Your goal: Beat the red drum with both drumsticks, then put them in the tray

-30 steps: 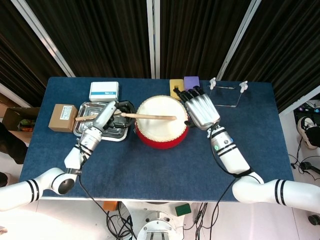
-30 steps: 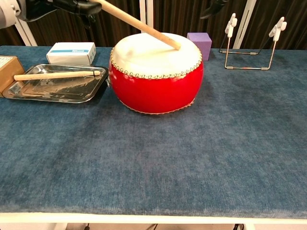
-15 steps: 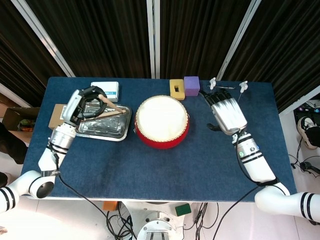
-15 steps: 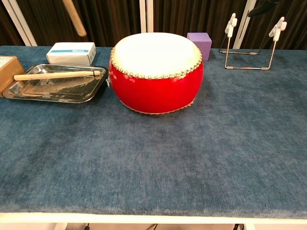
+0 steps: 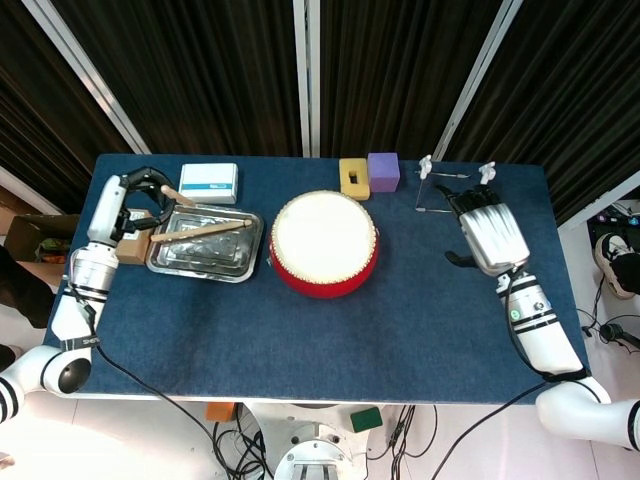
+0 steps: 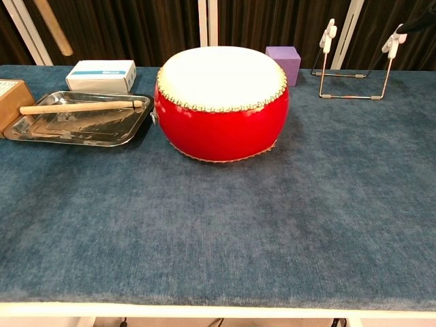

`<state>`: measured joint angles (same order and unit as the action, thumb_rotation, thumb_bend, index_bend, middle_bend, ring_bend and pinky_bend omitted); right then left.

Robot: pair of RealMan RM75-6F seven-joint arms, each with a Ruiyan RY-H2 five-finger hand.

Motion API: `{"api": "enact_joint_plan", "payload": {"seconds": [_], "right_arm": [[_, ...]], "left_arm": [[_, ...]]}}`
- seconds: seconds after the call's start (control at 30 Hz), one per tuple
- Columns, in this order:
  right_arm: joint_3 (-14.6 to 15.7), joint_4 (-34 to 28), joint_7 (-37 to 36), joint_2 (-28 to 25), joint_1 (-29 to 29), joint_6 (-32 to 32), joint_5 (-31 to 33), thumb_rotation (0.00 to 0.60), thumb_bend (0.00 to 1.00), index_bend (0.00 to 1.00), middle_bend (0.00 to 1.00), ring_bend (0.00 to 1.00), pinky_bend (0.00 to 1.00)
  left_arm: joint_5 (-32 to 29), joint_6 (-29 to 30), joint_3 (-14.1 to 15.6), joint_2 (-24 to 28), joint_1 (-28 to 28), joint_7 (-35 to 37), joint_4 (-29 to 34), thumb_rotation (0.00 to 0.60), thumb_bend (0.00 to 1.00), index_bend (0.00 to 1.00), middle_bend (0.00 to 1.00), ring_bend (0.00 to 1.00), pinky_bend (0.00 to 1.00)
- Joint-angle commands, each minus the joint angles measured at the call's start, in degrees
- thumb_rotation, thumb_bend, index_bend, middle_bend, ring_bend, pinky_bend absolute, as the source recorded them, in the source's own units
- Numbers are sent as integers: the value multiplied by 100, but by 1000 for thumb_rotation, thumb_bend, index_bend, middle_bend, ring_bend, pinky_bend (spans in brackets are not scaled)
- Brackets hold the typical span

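The big round red drum with a cream skin top (image 5: 324, 243) is sitting in the middle of the blue cloth worktop (image 5: 330, 330). To its left, the shiny metal tray (image 5: 205, 260) is lying flat, very near the drum. One light wooden drumstick (image 5: 199, 231) is resting across the back of the tray, with its tip pointing toward the drum.

The left hand (image 5: 118, 205) is hanging over the left end of the tray, beside a small brown cardboard box (image 5: 131, 250). Its fingers are wrapping around a second wooden drumstick (image 5: 176, 196), which is sticking out toward the white and blue box (image 5: 209, 183) behind the tray. In the chest view this stick (image 6: 53, 27) is showing up high at the top left, tilting in the air above the tray and touching nothing below.

The right hand (image 5: 491, 233) is hanging far to the right of the drum, well apart from it. Its fingers are lying straight and close side by side, and it is holding nothing. Its fingertips are reaching just beside a thin wire stand with white tips (image 5: 455, 180). A yellow block (image 5: 352, 176) and a purple block (image 5: 383, 170) are sitting behind the drum.
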<state>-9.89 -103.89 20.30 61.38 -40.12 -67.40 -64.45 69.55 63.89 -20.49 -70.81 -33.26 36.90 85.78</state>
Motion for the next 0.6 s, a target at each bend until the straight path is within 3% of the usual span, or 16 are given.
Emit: {"api": "enact_joint_plan", "payload": {"seconds": [0.03, 0.43, 0.6], "right_arm": [[18, 83, -63, 36, 54, 37, -18, 600, 0, 132, 330, 231, 203], [22, 303, -174, 173, 228, 124, -86, 600, 0, 132, 329, 231, 195], [16, 320, -206, 157, 319, 114, -80, 600, 0, 132, 329, 231, 195]], "left_arm": [[-236, 207, 178, -172, 90, -850, -308, 600, 537, 705, 689, 536, 533], [-364, -383, 216, -885, -94, -469, -702, 600, 536, 704, 689, 536, 529], [-234, -353, 330, -1155, -232, -1051, -1079, 600, 536, 705, 688, 536, 527]]}}
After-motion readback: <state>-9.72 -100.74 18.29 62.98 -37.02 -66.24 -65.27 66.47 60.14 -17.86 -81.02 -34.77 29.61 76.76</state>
